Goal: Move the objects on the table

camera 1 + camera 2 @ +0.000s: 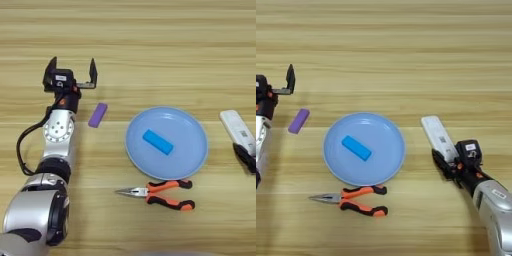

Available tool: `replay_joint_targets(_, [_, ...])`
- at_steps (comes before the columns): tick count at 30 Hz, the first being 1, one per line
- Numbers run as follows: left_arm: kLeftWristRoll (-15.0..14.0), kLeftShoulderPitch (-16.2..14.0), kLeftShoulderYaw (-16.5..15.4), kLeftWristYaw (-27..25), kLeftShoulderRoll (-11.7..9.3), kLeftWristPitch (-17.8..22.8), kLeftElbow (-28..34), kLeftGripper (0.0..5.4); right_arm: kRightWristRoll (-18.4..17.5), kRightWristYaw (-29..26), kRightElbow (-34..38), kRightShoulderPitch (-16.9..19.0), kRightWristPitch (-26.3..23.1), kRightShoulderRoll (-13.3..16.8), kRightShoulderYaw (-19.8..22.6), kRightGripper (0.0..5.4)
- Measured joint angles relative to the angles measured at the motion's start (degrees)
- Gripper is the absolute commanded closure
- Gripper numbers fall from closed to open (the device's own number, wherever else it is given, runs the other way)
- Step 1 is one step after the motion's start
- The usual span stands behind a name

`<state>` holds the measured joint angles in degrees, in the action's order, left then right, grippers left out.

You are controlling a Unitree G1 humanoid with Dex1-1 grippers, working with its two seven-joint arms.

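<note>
Your left claw (73, 71) stands at the far left of the tabletop (150, 45), its two black fingers spread wide apart and holding nothing. Just near and right of it lies the small purple block (98, 115), a smooth rounded slab resting flat on the wood and clear of the fingers.

At centre you have the round light-blue plate (336, 160), shallow with a raised rim and a glossy surface. The small blue block (356, 148), a flat rectangle, lies inside it, set at a slant.

Just near the plate's near rim lie the orange-and-black pliers (353, 199), long metal nose pointing left, grips to the right.

To the right, the white flat bar-shaped device (437, 136) lies flat with its label upward. Your right claw (448, 167) sits at its near end, dark fingers closed about the bar.

The tabletop is light tan wood grain in horizontal planks.
</note>
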<state>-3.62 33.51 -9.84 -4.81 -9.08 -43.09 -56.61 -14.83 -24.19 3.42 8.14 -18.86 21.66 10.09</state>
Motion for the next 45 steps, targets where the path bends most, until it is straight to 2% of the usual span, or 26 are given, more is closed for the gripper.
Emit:
replay_joint_targets(15, [0.07, 0.00, 0.01, 0.03, 0.00, 0.00, 0.00, 0.00, -0.06, -0.03, -0.56, -0.25, 0.84, -0.06, -0.54, 2.48])
replay_joint_targets(27, [0.28, 0.00, 0.03, 0.04, 0.00, 0.00, -0.03, 0.00, -0.13, -0.11, 0.17, -1.43, -0.55, -0.08, -0.64, 2.48])
replay_joint_targets(36, [0.40, 0.00, 0.04, 0.08, 0.03, -0.01, -0.03, 0.00, -0.17, -0.77, 1.46, -5.31, -0.63, 1.43, 0.00, 2.48])
replay_joint_targets(45, [0.59, 0.00, 0.10, 0.10, 0.06, -0.03, -0.02, 0.00, -0.09, -2.50, 1.55, -11.42, -0.61, 5.08, 0.90, 2.48])
